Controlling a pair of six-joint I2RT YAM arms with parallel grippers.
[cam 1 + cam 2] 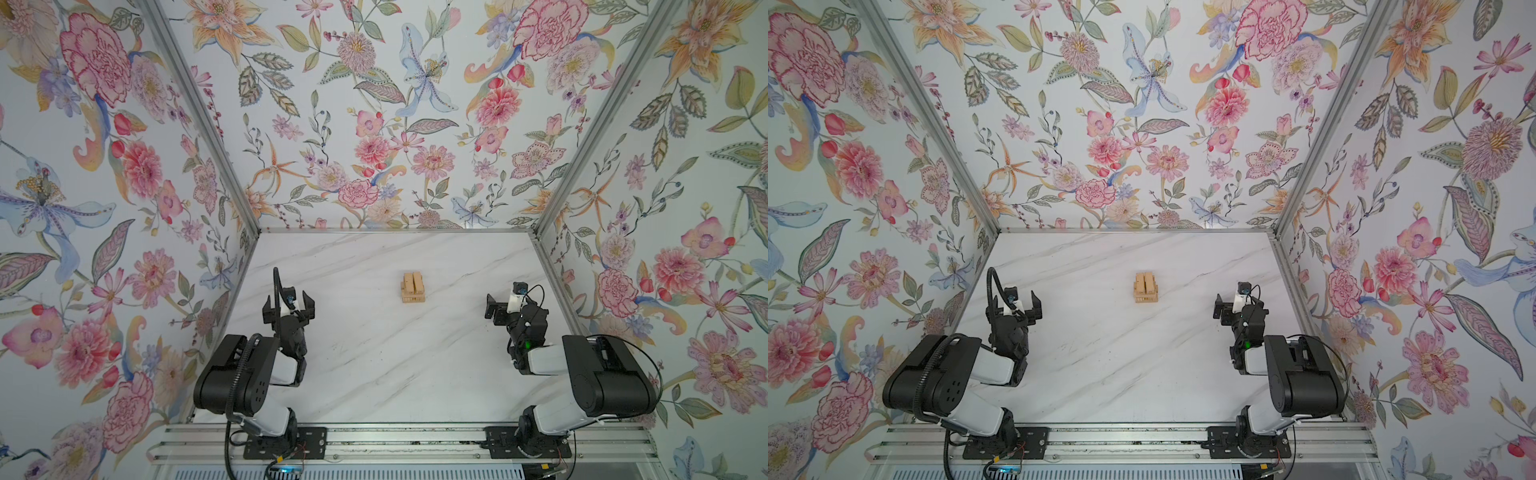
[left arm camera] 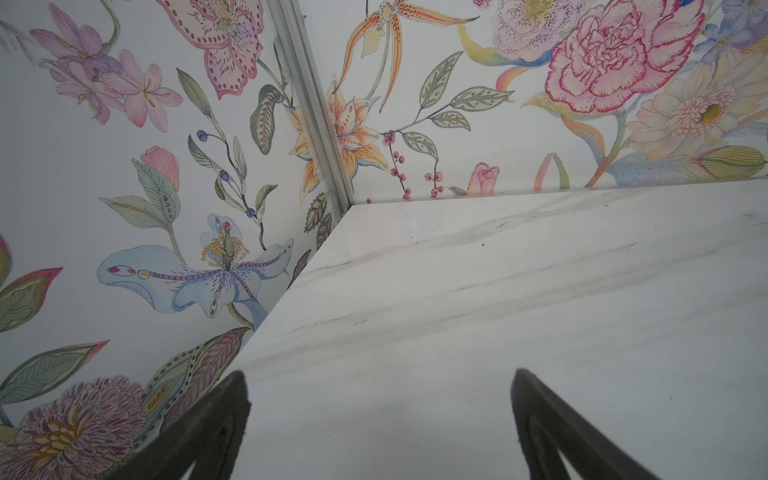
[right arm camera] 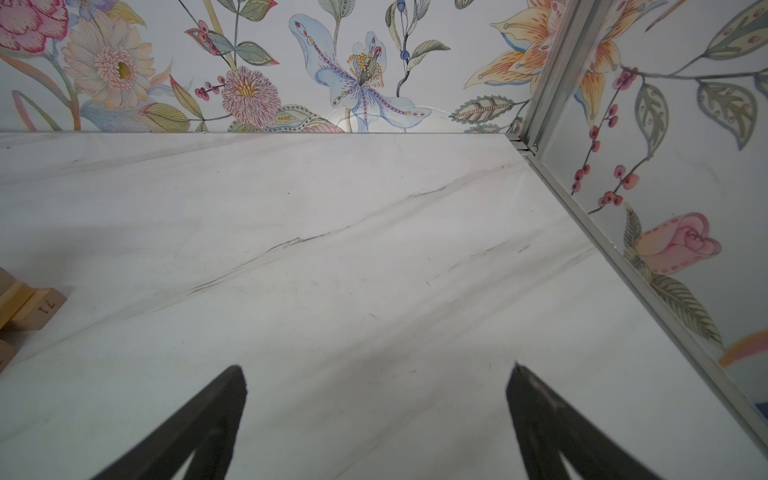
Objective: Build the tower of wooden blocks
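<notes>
Nearest the lens runs the aluminium rail (image 1: 395, 440) to which both arms are bolted, on the near side of the tower (image 1: 412, 287). That tower stands alone on the marble table (image 1: 374, 374), about midway between the two arms and farther back than either gripper. In both top views it reads as a compact stack of tan wood blocks (image 1: 1145, 287) in crossed layers, with two bars (image 1: 412, 280) lying side by side on top. No loose block shows anywhere on the table.

Well to the tower's left hangs the left gripper (image 1: 288, 305), spread wide and empty; its wrist view shows only bare marble between the jaws. Well to the tower's right, the right gripper (image 1: 494, 309) is also spread and holds nothing. Its wrist view catches just a corner of the lower blocks (image 3: 29, 307) at the frame edge.

Judged from this, the build looks done, and the step in hand is to hold the arms away from the stack. Doing that well means no sweep past its sides. If a top bar needs squaring, the safer way is down from above, with jaws wider than the bar, closing gently so the layers beneath do not shift.
</notes>
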